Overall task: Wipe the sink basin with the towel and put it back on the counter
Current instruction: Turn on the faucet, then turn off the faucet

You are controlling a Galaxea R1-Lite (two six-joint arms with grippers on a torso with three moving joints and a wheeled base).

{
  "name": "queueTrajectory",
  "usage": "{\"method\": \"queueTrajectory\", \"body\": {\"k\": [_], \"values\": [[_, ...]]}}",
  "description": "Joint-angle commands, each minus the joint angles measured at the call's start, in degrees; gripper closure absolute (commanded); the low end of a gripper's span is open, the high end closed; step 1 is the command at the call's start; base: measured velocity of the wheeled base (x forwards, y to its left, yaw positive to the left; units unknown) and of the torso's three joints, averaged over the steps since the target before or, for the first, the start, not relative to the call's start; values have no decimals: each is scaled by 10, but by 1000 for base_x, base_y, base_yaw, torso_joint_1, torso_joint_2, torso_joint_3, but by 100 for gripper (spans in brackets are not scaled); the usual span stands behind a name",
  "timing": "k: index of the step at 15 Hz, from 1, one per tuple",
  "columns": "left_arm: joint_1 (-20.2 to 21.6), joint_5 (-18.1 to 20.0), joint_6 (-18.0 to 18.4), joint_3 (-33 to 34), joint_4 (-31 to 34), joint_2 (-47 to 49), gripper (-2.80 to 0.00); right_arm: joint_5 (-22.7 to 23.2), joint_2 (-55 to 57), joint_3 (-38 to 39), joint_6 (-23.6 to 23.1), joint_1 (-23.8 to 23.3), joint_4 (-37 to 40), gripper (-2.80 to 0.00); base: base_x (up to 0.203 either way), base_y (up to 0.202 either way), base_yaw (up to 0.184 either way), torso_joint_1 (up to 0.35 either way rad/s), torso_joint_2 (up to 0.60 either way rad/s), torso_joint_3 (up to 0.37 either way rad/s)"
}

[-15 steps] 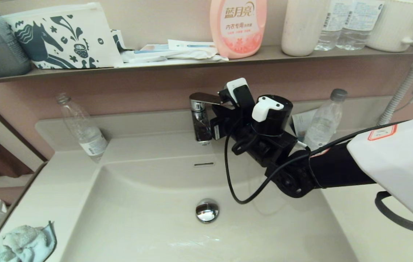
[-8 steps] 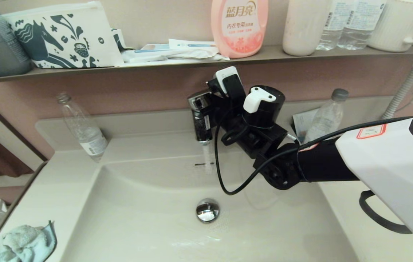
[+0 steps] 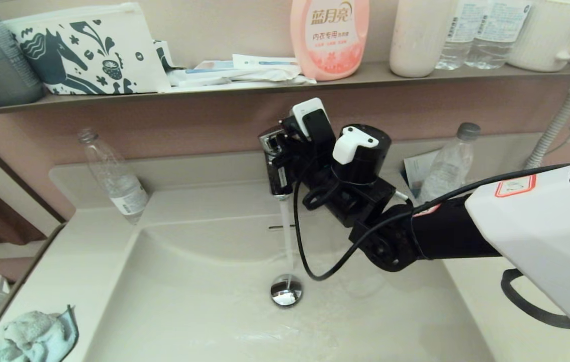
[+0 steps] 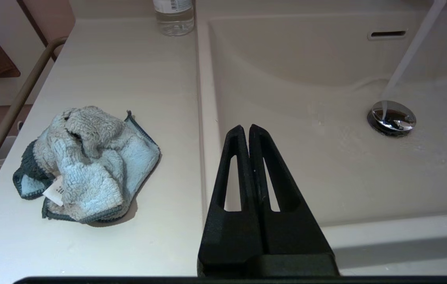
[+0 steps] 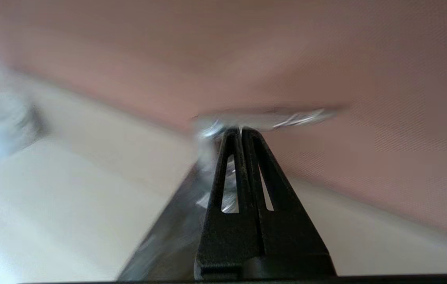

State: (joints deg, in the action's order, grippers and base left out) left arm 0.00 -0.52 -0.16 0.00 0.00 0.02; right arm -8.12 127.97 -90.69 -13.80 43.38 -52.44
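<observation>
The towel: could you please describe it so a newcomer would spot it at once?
Start at the sink basin, then move onto the flat counter on the robot's left. The towel lies crumpled there: the only fluffy blue-grey cloth, teal-edged, unlike the clear bottle behind.

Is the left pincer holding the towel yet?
No, the left pincer is shut on nothing over the sink basin rim, while the towel lies crumpled on the counter.

towel (image 4: 87, 163) on counter (image 4: 129, 71), left of sink basin (image 4: 306, 157).
</observation>
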Motion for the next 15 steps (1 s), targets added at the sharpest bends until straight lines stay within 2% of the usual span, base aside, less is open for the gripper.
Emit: {"method": "queueTrajectory", "body": {"k": [1, 3, 6, 11, 15], "values": [[0, 0, 0, 0, 0, 0, 0, -2, -33, 44, -1, 4, 2, 0, 0, 0, 0, 0, 0, 0], [0, 0, 0, 0, 0, 0, 0, -2, -69, 83, 0, 13, 10, 0, 0, 0, 0, 0, 0, 0], [0, 0, 0, 0, 0, 0, 0, -3, -88, 75, -1, 19, 13, 0, 0, 0, 0, 0, 0, 0], [0, 0, 0, 0, 0, 0, 0, -5, -77, -2, -5, 18, 71, 0, 0, 0, 0, 0, 0, 0], [0, 0, 0, 0, 0, 0, 0, -6, -51, -36, -22, 12, 83, 0, 0, 0, 0, 0, 0, 0]]}}
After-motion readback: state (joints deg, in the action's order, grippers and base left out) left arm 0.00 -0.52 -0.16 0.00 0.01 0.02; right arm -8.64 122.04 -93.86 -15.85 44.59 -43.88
